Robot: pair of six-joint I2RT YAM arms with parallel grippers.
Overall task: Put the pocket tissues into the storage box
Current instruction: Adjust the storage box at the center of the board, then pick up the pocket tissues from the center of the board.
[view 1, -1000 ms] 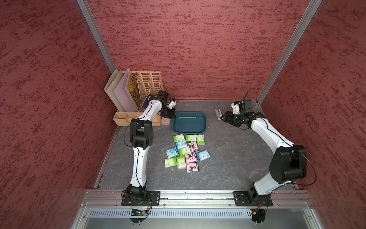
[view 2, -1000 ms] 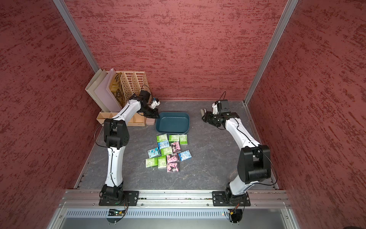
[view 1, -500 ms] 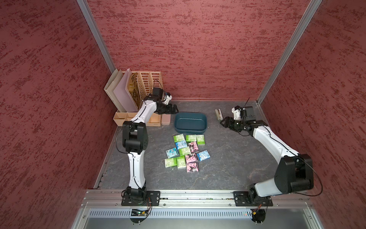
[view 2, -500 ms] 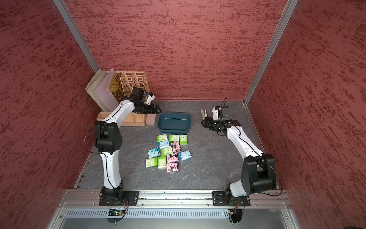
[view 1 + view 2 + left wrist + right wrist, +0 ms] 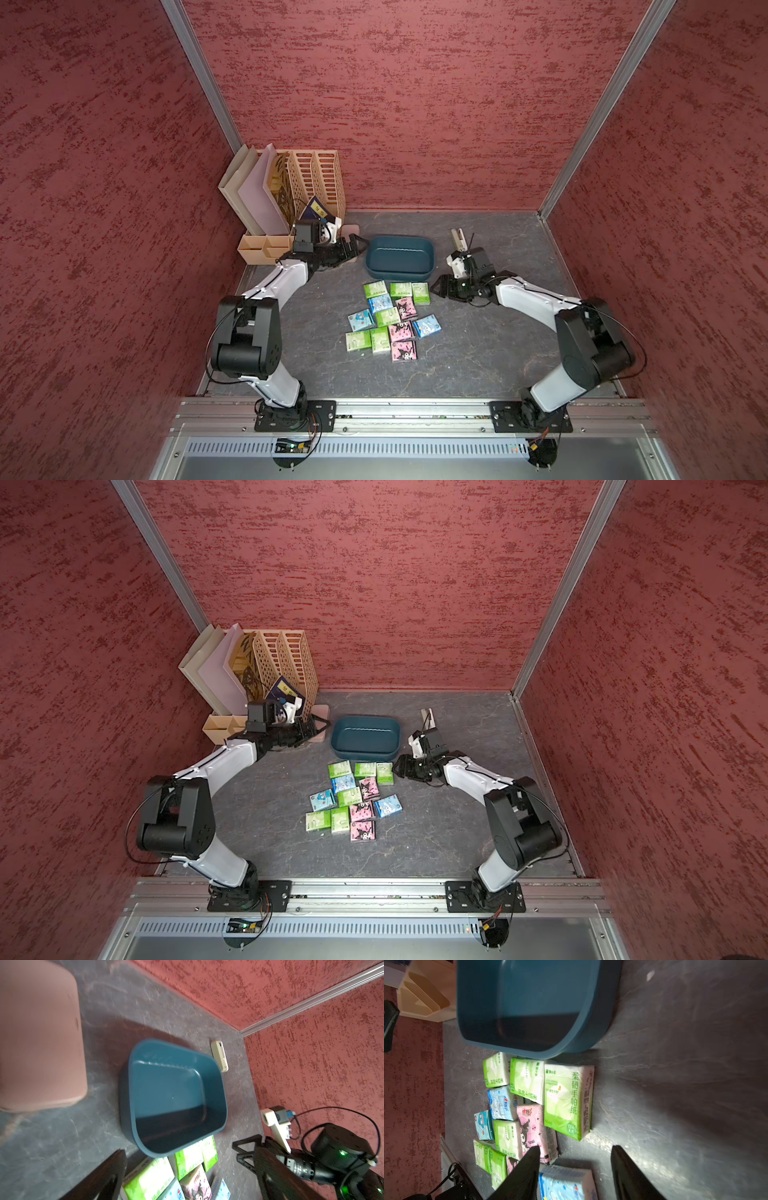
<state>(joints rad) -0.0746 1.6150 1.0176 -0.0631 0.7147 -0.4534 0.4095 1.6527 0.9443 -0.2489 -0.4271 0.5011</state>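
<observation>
Right tool (image 5: 435, 287) is held spread and empty at 3 o'clock of the pocket tissues (image 5: 388, 318), all laid on the surface (image 5: 478, 353) at 6 o'clock of the empty storage box (image 5: 399, 275); the left tool (image 5: 358, 246) is spread, empty, at the box's 9 o'clock. Because they are packed edge to edge, two could be pinched at once or a neighbour dragged.

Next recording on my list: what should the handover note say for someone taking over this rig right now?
Left gripper: open, empty, at the end of the storage box, near the pink case.
Right gripper: open, empty, low beside the green packet at the pile's edge.
Pocket tissues: all twelve lie on the table in front of the box.
Done: nothing boxed; the box is empty.
Left: pick and box every packet.
</observation>
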